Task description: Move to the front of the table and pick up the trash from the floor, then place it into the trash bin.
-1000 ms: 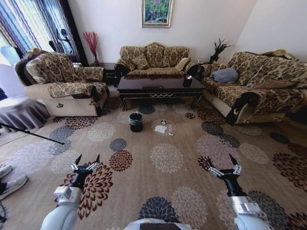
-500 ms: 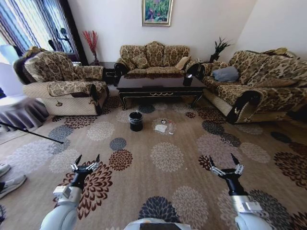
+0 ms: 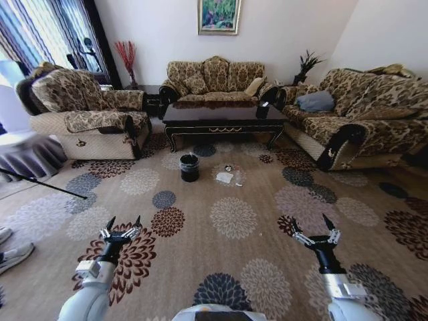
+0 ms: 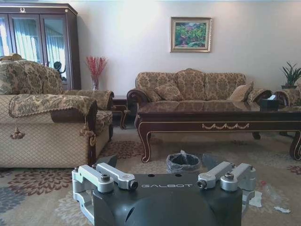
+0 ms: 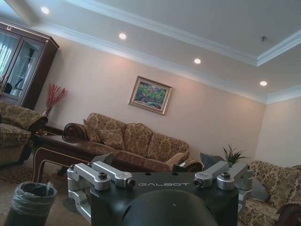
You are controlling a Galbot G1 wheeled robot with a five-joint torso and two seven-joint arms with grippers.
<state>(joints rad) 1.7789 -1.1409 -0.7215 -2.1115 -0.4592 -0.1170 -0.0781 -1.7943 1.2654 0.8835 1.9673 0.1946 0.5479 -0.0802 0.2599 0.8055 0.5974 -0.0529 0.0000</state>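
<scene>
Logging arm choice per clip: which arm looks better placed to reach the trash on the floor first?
Right, narrowly. The trash lies right of the trash bin, a bit nearer the open right gripper than the left gripper; both far off.

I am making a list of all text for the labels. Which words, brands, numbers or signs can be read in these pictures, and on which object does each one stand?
"GALBOT": on the dark housing of the left gripper, in the left wrist view.
"GALBOT": on the dark housing of the right gripper, in the right wrist view.
The framed picture on the wall shows a painting, no words.
The trash on the floor is too small to read any label.
</scene>
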